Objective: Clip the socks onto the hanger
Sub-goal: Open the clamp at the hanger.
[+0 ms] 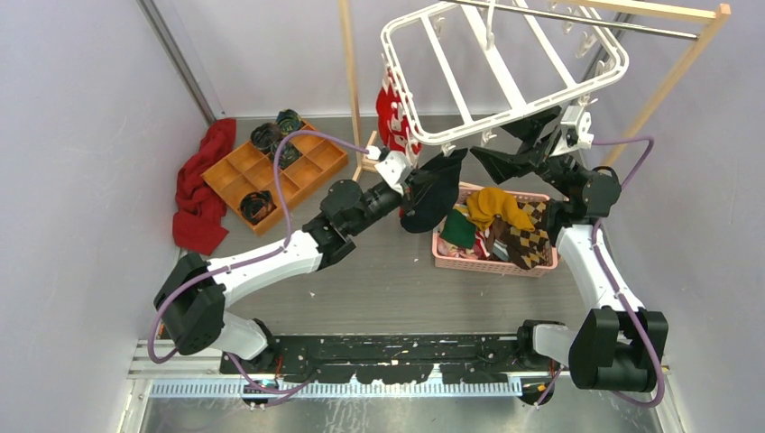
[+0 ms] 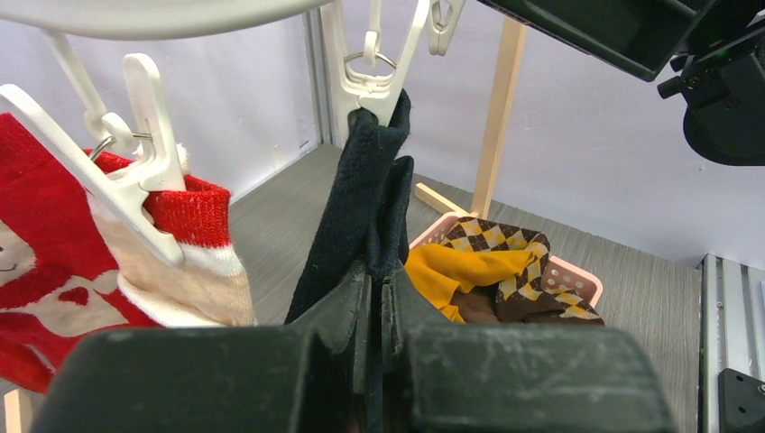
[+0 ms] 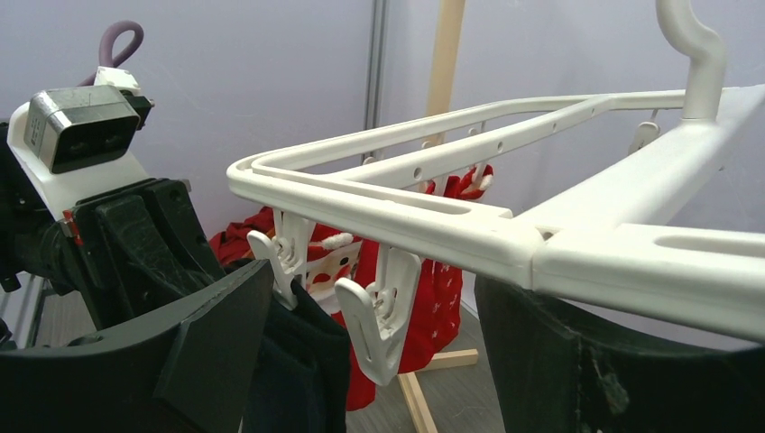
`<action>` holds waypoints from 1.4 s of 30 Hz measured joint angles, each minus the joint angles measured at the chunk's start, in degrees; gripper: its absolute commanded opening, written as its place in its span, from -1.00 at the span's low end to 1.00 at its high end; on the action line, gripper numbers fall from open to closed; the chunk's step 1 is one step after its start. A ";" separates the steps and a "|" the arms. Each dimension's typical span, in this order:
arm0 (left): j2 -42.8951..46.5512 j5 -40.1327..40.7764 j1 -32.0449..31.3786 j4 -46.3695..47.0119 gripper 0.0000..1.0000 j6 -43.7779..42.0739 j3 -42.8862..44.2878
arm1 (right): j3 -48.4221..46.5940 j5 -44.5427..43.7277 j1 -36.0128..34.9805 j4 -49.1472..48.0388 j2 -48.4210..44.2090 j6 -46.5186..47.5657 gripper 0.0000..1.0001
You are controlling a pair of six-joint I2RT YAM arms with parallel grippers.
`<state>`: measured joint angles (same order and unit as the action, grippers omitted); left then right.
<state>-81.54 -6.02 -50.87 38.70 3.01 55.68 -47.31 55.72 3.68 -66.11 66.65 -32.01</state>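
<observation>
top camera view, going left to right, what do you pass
red cloth → orange tray → black sock → pink basket

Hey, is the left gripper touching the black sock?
Touching. The left wrist view shows the left gripper shut on the black sock hanging from a clip.
</observation>
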 measured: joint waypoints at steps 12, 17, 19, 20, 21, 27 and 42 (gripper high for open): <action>0.00 1.46 0.79 -0.37 -0.99 0.96 0.35 | 0.00 -0.26 -1.33 -1.57 1.62 -1.38 0.75; 0.02 3.10 1.22 -1.14 -1.00 1.44 0.44 | -0.04 -0.61 -1.73 -1.79 1.64 -2.05 0.75; 0.02 3.58 1.46 -1.33 -0.99 1.62 0.44 | -0.04 -0.68 -1.77 -1.99 1.64 -2.25 0.75; 0.02 3.78 1.55 -1.42 -1.00 1.75 0.44 | -0.04 -0.74 -1.77 -2.05 1.64 -2.29 0.75; 0.02 3.96 1.68 -1.53 -0.99 2.08 0.44 | -0.04 -0.81 -1.77 -2.05 1.64 -2.32 0.75; 0.13 5.49 2.27 -1.77 -1.00 2.99 0.44 | -0.04 -0.85 -1.77 -2.29 1.88 -2.32 0.74; 0.48 6.08 3.41 -1.77 -0.99 5.11 0.44 | -0.07 -0.09 -2.89 -4.50 3.15 -4.37 0.57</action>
<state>-81.06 0.05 -47.46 36.93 8.12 56.12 -47.37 55.64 0.80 -70.61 69.80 -36.38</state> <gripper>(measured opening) 0.026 0.798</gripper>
